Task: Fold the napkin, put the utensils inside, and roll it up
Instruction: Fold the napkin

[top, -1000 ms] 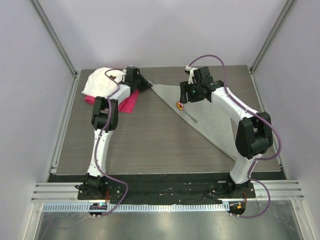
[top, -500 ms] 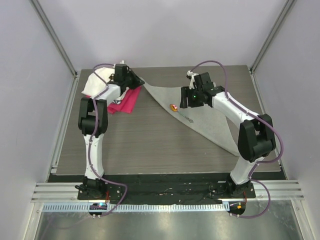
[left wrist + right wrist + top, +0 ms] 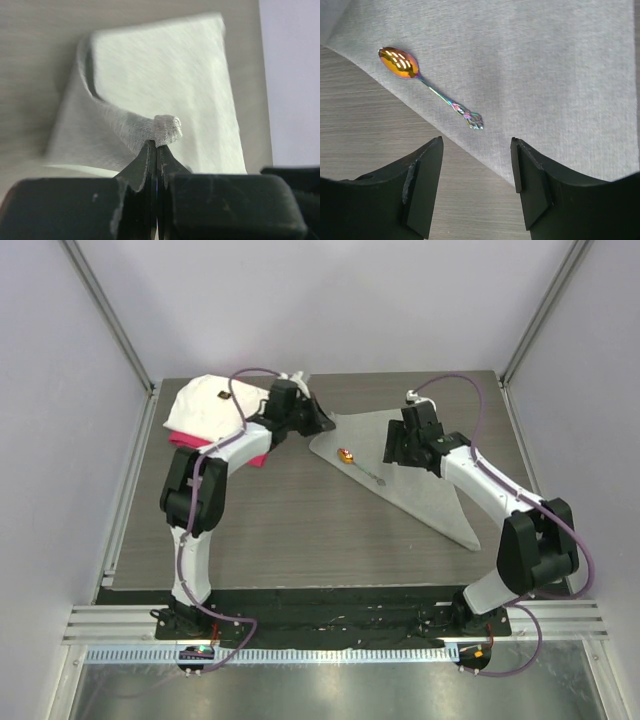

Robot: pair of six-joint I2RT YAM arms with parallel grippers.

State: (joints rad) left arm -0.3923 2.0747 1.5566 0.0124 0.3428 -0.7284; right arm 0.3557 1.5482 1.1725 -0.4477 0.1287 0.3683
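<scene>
The light-grey napkin (image 3: 420, 475) lies as a triangle on the table, right of centre. My left gripper (image 3: 322, 424) is shut on its left corner, which bunches up above the fingertips (image 3: 165, 127) in the left wrist view, a little off the surface. The utensil, a small spoon (image 3: 350, 457) with an orange bowl (image 3: 400, 62) and a slim iridescent stem, rests on the napkin (image 3: 545, 75) close to its diagonal edge. My right gripper (image 3: 393, 452) hovers over the napkin, right of the spoon, its jaws wide apart (image 3: 476, 142) and holding nothing.
A folded white cloth (image 3: 205, 405) with a small dark mark sits at the back left on a magenta-red cloth (image 3: 258, 455). Both lie beside the left arm. The dark wood-grain tabletop (image 3: 280, 530) ends at pale walls on three sides.
My left gripper has swung right and forward with the napkin corner in it, drawing the cloth's left edge in. My right gripper has backed off to the right of the spoon.
</scene>
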